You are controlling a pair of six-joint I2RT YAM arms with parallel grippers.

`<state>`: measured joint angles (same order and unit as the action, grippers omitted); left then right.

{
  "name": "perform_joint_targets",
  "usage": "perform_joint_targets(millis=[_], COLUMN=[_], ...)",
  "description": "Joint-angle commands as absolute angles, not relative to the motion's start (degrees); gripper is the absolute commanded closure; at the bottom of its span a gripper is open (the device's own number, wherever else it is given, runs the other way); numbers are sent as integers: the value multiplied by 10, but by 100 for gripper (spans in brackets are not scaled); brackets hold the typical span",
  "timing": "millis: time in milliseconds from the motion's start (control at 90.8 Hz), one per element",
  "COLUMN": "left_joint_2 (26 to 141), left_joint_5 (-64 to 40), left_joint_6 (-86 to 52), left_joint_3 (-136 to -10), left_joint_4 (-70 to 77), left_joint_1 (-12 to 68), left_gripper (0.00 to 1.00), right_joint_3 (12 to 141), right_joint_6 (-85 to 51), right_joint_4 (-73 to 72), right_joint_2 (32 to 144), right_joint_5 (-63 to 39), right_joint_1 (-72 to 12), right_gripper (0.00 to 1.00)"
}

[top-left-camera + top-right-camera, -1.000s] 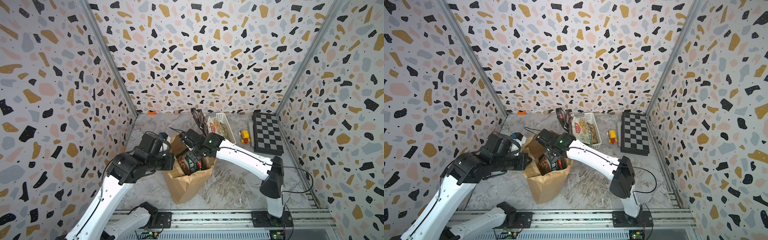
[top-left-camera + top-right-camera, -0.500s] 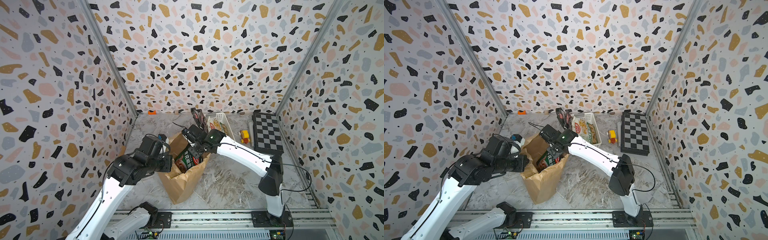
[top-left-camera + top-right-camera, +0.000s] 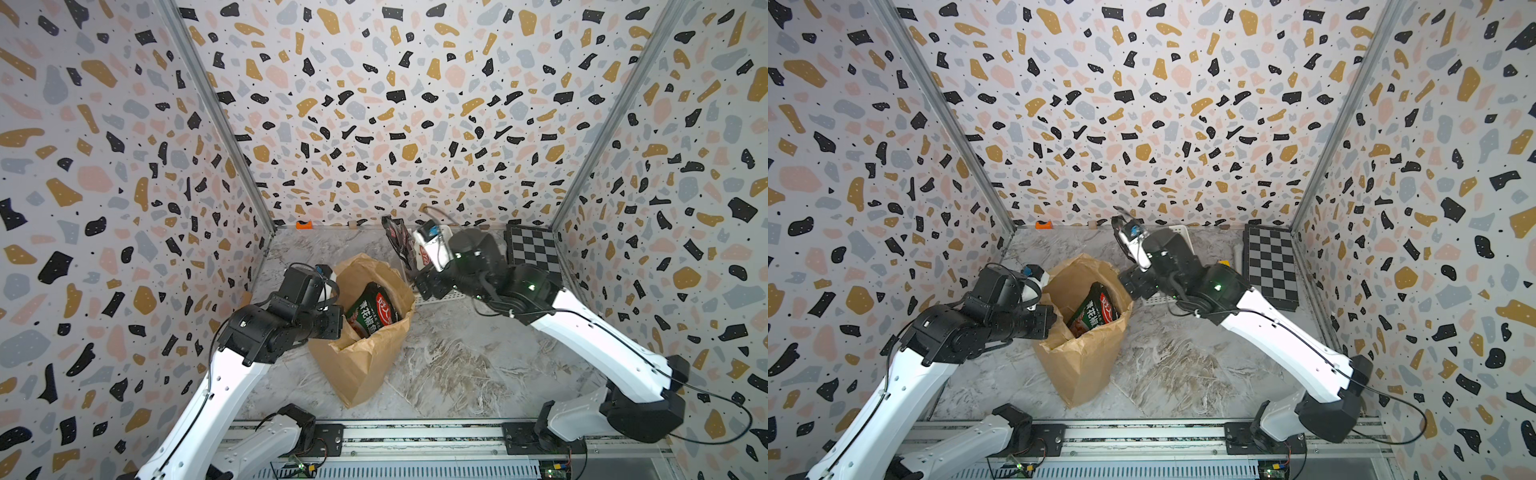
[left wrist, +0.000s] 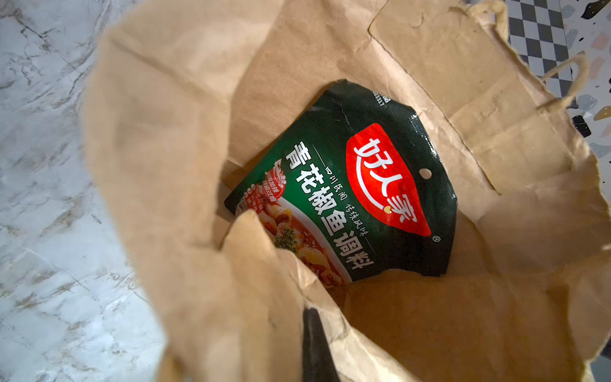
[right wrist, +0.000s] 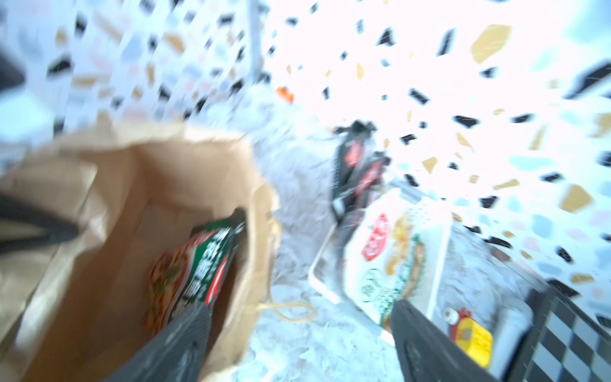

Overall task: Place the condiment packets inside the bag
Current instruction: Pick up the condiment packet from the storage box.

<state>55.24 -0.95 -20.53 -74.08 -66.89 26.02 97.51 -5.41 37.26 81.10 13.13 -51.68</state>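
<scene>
L claw (image 3: 336, 323) clenched on left rim of bag (image 3: 357, 365), which stands open on marble worktop (image 3: 449, 365). Green pkt (image 4: 347, 198) is inside the bag, leaning on its right wall. R claw (image 5: 301, 307) released, fingers wide, empty, just right of bag mouth by basket (image 5: 429, 215). Cream pkt (image 5: 390, 258) lies in basket. Black pkts (image 5: 357, 172) stand upright at its far end; in or beside, can't tell. Toy (image 5: 472, 337) and chessboard (image 3: 534, 253) further right.
</scene>
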Motion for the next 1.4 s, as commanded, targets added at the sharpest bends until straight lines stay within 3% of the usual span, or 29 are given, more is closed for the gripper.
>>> perform_joint_targets(millis=[0, 143, 463, 1035, 1299, 1388], left_joint_2=[545, 528, 520, 524, 519, 516], left_joint_5=[10, 0, -17, -21, -21, -21], left_joint_6=[-172, -161, -165, -154, -151, -151], left_joint_3=[-764, -747, -730, -715, -713, -711], left_joint_4=[-625, -612, -610, -607, -610, -609], left_joint_1=[257, 257, 257, 258, 258, 257], left_gripper=[100, 100, 100, 100, 100, 100], right_joint_3=[971, 1022, 1183, 1115, 1094, 1090], right_joint_6=[-99, -108, -147, -137, -117, -115], right_joint_4=[359, 381, 400, 405, 421, 423], right_joint_2=[852, 945, 1164, 1127, 1154, 1158], right_joint_5=[135, 82, 35, 170, 161, 164], right_joint_1=[-436, -385, -361, -328, -327, -327], right_gripper=[9, 7, 5, 24, 36, 45])
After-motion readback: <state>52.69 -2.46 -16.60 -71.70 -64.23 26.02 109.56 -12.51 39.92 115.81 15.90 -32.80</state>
